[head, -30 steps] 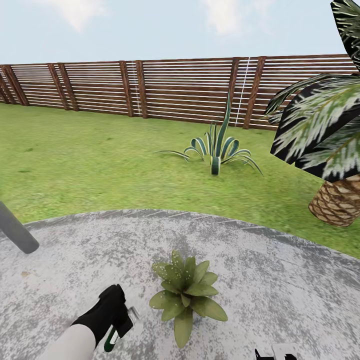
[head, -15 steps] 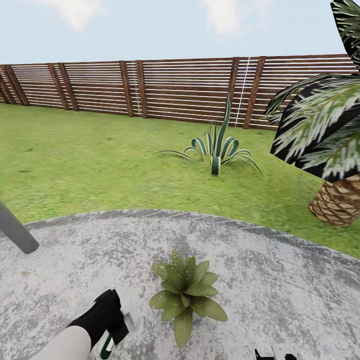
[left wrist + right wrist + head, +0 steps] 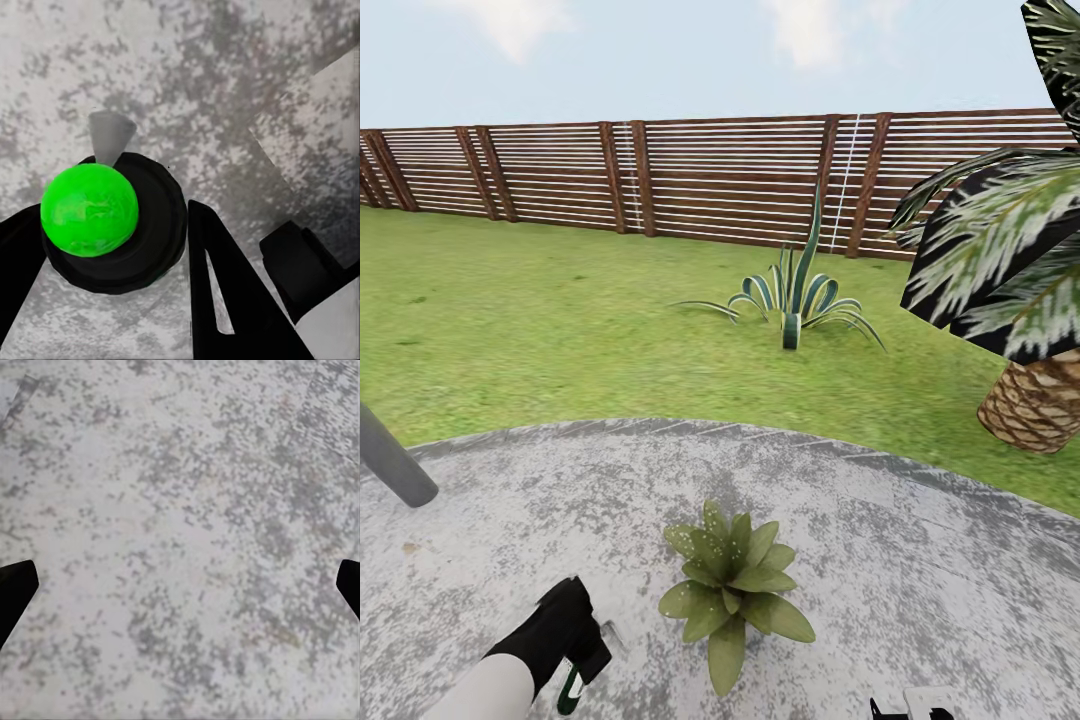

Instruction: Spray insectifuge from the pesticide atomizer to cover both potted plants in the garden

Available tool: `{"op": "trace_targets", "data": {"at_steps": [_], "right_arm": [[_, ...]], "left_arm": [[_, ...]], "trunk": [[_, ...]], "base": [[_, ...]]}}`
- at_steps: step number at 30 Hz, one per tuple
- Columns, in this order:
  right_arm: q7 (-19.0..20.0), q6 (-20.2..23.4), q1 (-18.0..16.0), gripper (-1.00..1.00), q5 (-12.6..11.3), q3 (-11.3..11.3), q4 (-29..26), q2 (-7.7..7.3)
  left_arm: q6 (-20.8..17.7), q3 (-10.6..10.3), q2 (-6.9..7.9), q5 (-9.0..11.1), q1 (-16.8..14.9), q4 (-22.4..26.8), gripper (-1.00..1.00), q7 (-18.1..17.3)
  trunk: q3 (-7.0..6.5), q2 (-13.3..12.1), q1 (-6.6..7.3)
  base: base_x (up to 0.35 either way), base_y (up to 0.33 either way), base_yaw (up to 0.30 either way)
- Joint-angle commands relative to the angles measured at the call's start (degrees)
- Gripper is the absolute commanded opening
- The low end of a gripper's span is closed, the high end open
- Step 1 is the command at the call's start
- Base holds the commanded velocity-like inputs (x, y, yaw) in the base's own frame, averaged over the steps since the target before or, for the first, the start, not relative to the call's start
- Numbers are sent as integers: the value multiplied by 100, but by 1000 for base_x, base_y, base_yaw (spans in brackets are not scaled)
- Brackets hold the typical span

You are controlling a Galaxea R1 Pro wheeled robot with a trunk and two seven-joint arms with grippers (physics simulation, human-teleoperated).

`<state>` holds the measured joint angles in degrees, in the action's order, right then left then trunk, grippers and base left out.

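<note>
Your left pincer (image 3: pixel 575 660) is clamped on the spray bottle (image 3: pixel 570 686), held low over the paved circle (image 3: pixel 920 580) just left of the potted plant (image 3: pixel 732 590), so the pickup looks done. That plant's leaves show pale specks, possibly spray; I judge coverage unfinished, with a second plant left. Your right pincer (image 3: pixel 180 585) hangs spread wide over bare paving, holding nothing.
</note>
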<state>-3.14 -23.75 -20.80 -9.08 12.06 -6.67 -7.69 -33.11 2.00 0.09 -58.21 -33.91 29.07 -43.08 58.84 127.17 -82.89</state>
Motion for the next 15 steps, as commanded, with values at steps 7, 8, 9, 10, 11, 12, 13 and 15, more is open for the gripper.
{"op": "trace_targets", "data": {"at_steps": [7,8,9,10,11,12,13,15], "right_arm": [[-13,-15,-3,100,-50,51,-1,4],[-16,-15,-3,100,-50,51,-1,4],[-18,-15,-3,100,-50,51,-1,4],[-19,-15,-3,100,-50,51,-1,4],[-19,-15,-3,100,-50,51,-1,4],[-20,-15,-3,100,-50,51,-1,4],[-20,-15,-3,100,-50,51,-1,4],[-20,-15,-3,100,-50,51,-1,4]], "left_arm": [[-11,37,-4,-44,3,7,-100,-8],[-11,42,-11,-43,3,9,-100,4],[-11,51,-27,-45,1,10,-100,19],[-11,53,-38,-44,0,16,-100,29],[-14,54,-50,-43,-1,35,-100,49],[-20,51,-55,-42,-1,50,-100,63],[-24,49,-58,-42,-6,63,-100,69],[-27,39,-44,-41,-11,72,-100,69]], "trunk": [[5,2,1],[5,2,1],[5,2,1],[5,2,1],[5,2,1],[5,2,1],[5,2,1],[5,2,1]], "base": [[-27,-12,0],[-180,-107,0],[-228,-137,0],[-241,-152,0],[-189,-197,0],[-102,-234,0],[-38,-254,0],[38,-250,0]]}}
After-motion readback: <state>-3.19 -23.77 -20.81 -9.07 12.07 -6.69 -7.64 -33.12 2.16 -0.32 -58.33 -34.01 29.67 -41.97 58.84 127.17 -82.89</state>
